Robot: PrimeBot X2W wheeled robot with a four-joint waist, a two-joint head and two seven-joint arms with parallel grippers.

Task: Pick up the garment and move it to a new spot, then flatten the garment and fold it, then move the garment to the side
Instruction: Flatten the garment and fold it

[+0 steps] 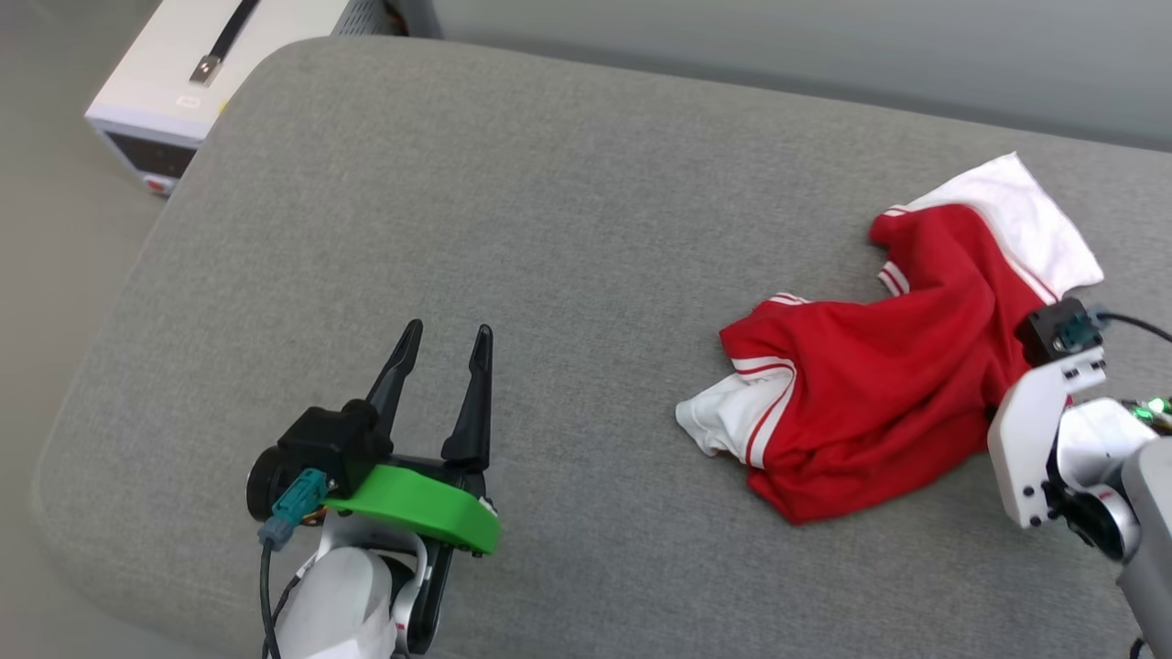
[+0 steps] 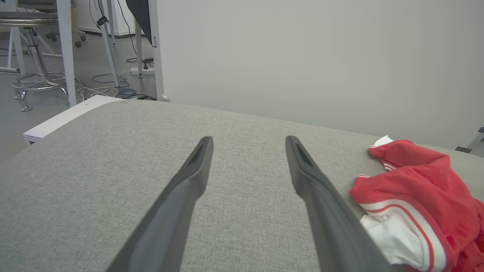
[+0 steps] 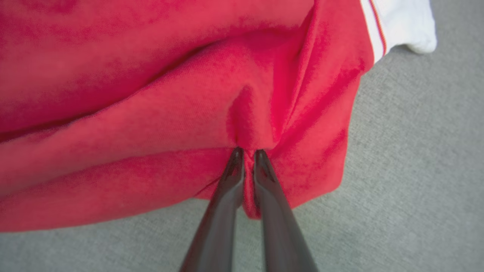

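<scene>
While the left hand (image 1: pixel 449 329) points forward, spread wide, the right hand (image 3: pixel 247 152) pinches the garment (image 1: pixel 870 394).

A: The garment (image 1: pixel 879 384) was soft knit cloth, matt, with a fine fuzzy nap in the right wrist view.
B: The table top's covering was a coarser woven fabric, matt too, its grain plain to see.
A: The left gripper (image 1: pixel 449 328) had fingers (image 2: pixel 177 211) of dark plastic, smooth and dull. Those of the right gripper (image 3: pixel 248 152) looked glossier and caught the light.
B: The green guard (image 1: pixel 417 503) was smooth plastic with a slight sheen, and the stool (image 2: pixel 38 60) was bright chromed metal.
</scene>
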